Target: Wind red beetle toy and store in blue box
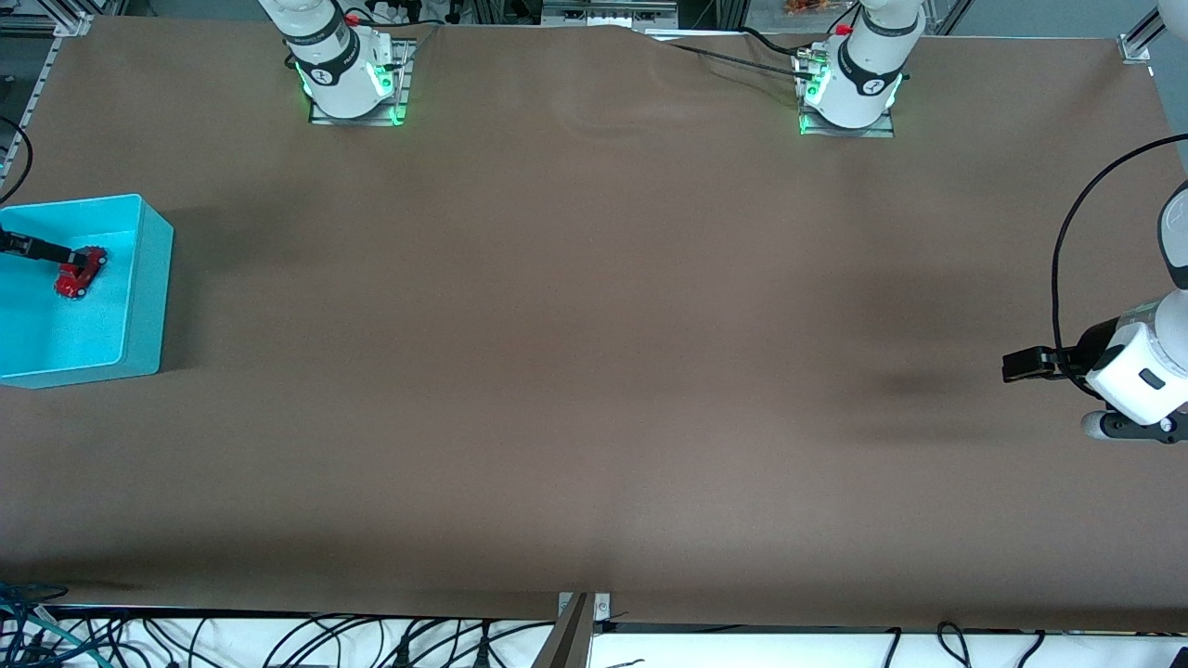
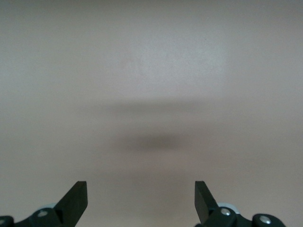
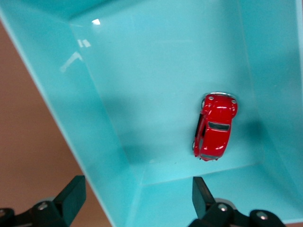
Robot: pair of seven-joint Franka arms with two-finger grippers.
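The red beetle toy (image 1: 80, 271) (image 3: 215, 126) lies on the floor of the blue box (image 1: 148, 288) (image 3: 94, 118), close to one of its walls. The box stands at the right arm's end of the table. My right gripper (image 1: 56, 250) (image 3: 137, 187) hangs over the box just above the car, open, with nothing between its fingers and apart from the toy. At the left arm's end, my left gripper (image 1: 1013, 364) (image 2: 141, 187) waits open and empty over bare brown table.
Both arm bases (image 1: 351, 83) (image 1: 849, 93) stand along the table's farthest edge from the front camera. A black cable loop (image 1: 1067, 250) hangs by the left arm. Loose cables (image 1: 278, 640) run below the table's nearest edge.
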